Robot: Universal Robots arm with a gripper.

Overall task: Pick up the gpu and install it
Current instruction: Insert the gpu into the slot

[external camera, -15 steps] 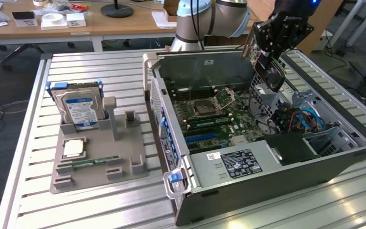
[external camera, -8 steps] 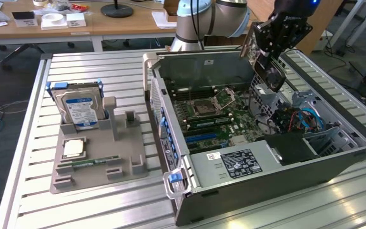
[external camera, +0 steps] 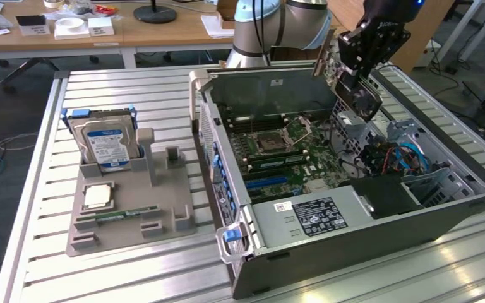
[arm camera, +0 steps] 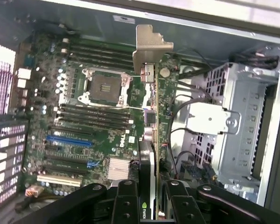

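**Inspector A:** Where do we find the gpu [external camera: 362,101]?

**Inspector B:** We record it edge-on in the gripper [external camera: 356,81], fingers [arm camera: 127,203] grasping the card, silvery bracket [arm camera: 149,44] at one end. It hangs above the open computer case [external camera: 352,233], at the exterior view's far right, over the motherboard [arm camera: 84,116].

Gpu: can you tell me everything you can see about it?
The gpu is a thin flat card with a green board and a dark cooler on one face. A silvery metal bracket, bent at its tip, caps one end. The gripper is shut on the card's middle, pinching both faces. In the exterior view the card hangs tilted above the open case, over the motherboard. It seems not yet seated in a slot.
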